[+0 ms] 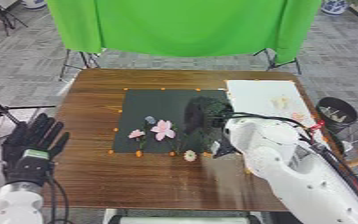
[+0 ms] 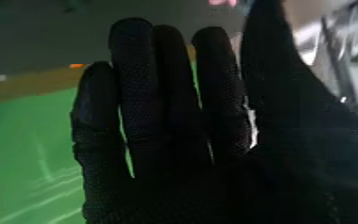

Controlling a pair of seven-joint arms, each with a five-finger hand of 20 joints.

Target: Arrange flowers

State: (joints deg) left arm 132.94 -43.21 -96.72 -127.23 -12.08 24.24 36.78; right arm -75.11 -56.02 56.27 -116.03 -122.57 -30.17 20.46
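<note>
Just left of my straight-fingered right robot hand (image 1: 204, 112), there's the large pink flower (image 1: 163, 130), stem running towards me.

Bright head view, pale glare on table (image 1: 213, 181) — darker wrist view

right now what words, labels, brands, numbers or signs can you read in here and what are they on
No text can be read.
Green and white patch on the left hand: too small to tell whether it bears print.
White sheet: pale shapes, no legible word or number.
Dark mat: no lettering that I can make out.
Right hand: no legible mark on the glove.
</note>
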